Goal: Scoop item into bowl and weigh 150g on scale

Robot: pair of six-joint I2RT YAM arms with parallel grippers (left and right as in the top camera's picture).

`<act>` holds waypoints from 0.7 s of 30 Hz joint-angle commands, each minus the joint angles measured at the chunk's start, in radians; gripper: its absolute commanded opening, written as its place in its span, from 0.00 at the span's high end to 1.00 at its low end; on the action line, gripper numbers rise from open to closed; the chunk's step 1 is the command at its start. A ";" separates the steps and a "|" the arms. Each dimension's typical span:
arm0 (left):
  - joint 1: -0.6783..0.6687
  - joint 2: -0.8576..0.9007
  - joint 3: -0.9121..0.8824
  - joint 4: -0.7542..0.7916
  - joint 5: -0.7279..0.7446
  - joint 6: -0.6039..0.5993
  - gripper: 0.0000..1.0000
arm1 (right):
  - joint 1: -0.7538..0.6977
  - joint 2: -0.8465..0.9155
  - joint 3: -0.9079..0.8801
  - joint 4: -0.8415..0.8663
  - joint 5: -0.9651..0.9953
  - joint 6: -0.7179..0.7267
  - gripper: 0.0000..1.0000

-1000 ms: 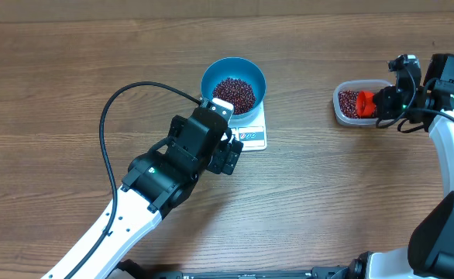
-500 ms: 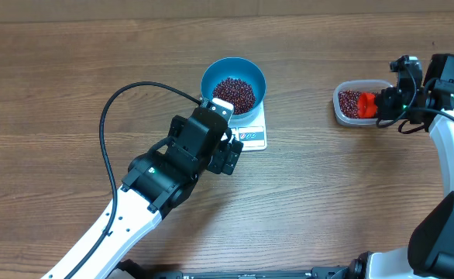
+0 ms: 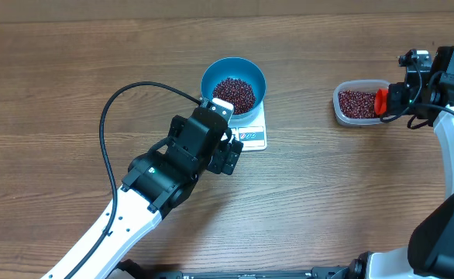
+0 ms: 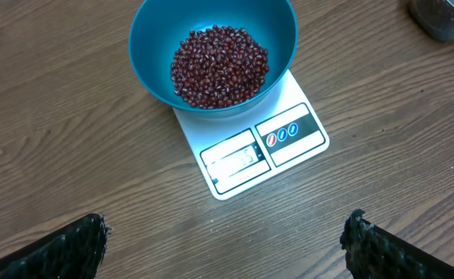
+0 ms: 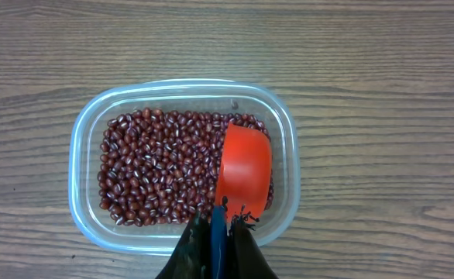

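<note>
Beyond left fingers (image 4: 76, 249), bowl (image 4: 146, 48) on scale (image 4: 235, 180)

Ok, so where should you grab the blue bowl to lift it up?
Pinch the bowl by its rim, coming from straight above, one finger inside, one outside. It looks too wide and round to squeeze across, and the beans heap in the middle, so the wall near the rim is bare.

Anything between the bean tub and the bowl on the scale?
Nothing visible: only bare table between the tub and the bowl on the scale. The left gripper hangs past the scale, off that line.
</note>
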 commanded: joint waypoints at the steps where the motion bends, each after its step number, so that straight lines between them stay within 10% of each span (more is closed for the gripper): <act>1: 0.005 0.008 0.009 0.004 -0.017 -0.014 0.00 | 0.000 0.047 0.017 0.007 0.010 -0.004 0.96; 21: 0.005 0.008 0.009 0.004 -0.017 -0.014 0.00 | 0.000 0.143 0.017 -0.043 -0.299 0.000 0.96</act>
